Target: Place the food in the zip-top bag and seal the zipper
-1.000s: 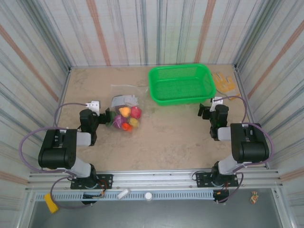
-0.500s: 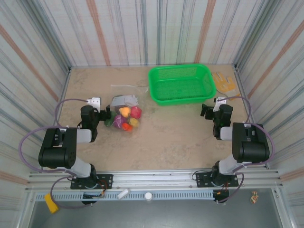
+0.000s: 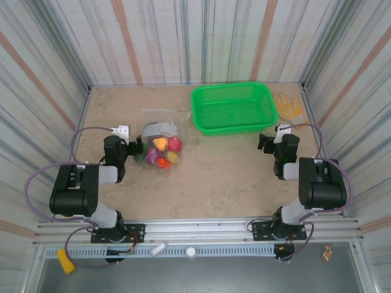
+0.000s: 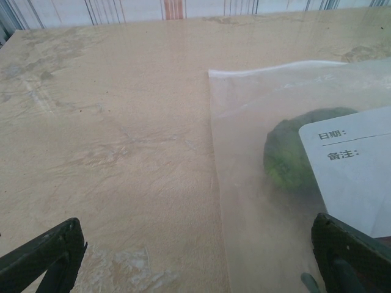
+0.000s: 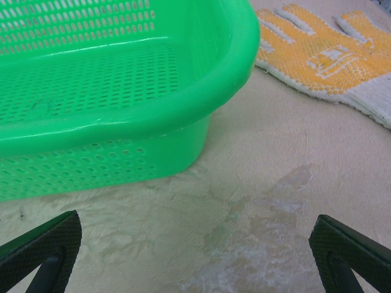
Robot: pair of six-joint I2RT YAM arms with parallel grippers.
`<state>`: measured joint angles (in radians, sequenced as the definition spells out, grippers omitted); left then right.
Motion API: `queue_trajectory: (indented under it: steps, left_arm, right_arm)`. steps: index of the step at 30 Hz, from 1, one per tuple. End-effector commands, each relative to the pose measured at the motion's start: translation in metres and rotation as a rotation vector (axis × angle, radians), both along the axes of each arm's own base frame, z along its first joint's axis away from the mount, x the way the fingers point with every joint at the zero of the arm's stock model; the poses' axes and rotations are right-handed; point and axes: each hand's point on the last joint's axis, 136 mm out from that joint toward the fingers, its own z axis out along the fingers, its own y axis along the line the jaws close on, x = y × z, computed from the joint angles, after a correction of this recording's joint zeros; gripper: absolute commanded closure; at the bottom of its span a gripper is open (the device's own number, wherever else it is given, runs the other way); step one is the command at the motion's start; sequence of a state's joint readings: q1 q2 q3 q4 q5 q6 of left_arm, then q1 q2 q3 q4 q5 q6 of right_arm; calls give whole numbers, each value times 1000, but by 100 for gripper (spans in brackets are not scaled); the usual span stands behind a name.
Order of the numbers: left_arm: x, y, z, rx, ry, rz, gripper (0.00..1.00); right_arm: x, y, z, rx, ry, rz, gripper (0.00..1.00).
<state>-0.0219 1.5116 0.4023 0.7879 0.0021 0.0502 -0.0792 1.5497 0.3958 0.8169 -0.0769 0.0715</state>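
Zip-top bag [image 4: 256, 201] lies on the desk [image 4: 110, 122] just before my left hand [image 4: 195, 256], which is spread wide and holds nothing. Its white label [image 4: 354, 165] reads "日期:" and "备注:", beside dark green food [image 4: 287, 152] inside. My right hand [image 5: 195, 244], equally wide and empty, faces the green basket [image 5: 122, 116].

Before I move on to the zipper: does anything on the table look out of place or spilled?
Only the yellow glove stands out: a stray item lying on the table beside the right end of the green basket. The food sits clustered inside the clear bag; nothing looks spilled.
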Motion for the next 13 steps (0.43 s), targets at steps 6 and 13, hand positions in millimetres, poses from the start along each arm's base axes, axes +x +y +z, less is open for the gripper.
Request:
queue_trajectory:
  steps: [6, 13]
  left_arm:
    - [4, -2, 3, 14, -1, -14, 1]
    - [2, -3, 4, 14, -10, -23, 1]
  right_arm:
    - [4, -2, 2, 14, -2, -6, 1]
    - [4, -1, 3, 14, -4, -4, 1]
